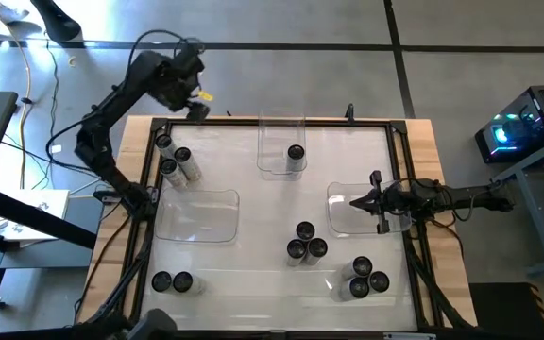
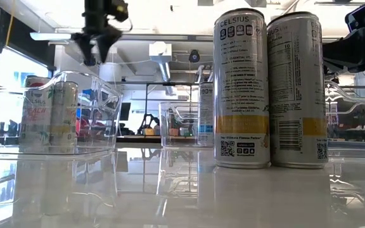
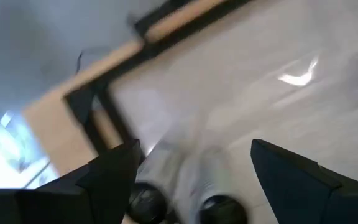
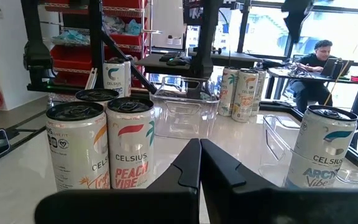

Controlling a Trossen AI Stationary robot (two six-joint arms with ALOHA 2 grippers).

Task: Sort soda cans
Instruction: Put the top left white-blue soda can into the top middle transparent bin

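Above the far left corner of the table (image 1: pixel 253 212), the left claw (image 1: pixel 196 106) is hanging wide open with nothing in it. Three soda cans (image 1: pixel 175 159) are standing just below it. Others are sitting in small bunches around the clear trays (image 1: pixel 196 215). Over at the right side, the right claw (image 1: pixel 355 200) is resting squeezed tight and empty.

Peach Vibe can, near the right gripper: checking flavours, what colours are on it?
White with red-orange lettering and a red and teal swoosh; right wrist view shows it best.
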